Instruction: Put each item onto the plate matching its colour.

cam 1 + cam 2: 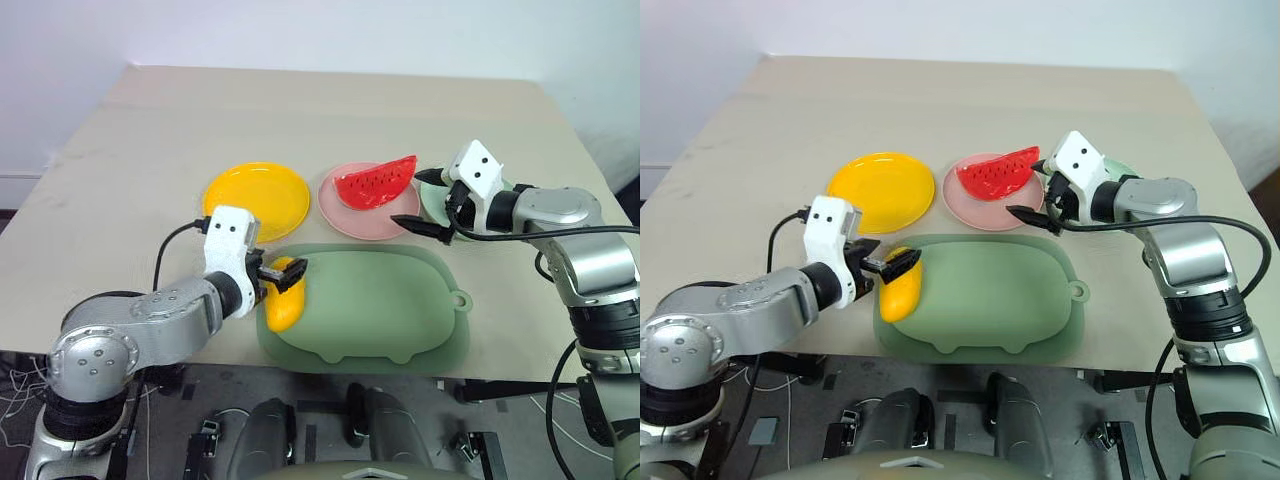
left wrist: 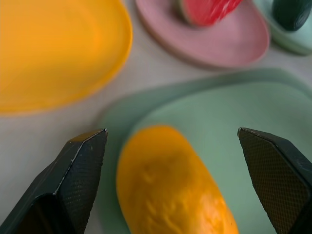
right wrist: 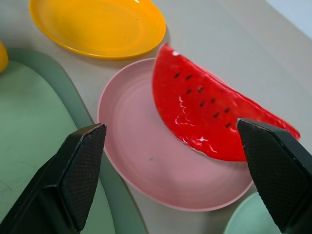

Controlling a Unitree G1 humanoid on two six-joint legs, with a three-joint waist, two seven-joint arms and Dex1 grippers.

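Yellow mango (image 2: 170, 190), oblong with dimpled skin, lies on the green mat (image 1: 390, 300) between the left gripper's (image 2: 170, 141) parted fingers; the right gripper (image 3: 170, 131) gapes over the seeded watermelon wedge (image 3: 204, 107).

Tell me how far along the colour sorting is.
Done: the red watermelon wedge lies on the pink round plate, and the dark green avocado sits on the pale mint plate. In hand: the open left gripper straddles the yellow oblong mango on the green mat. Left: moving it to the yellow plate.
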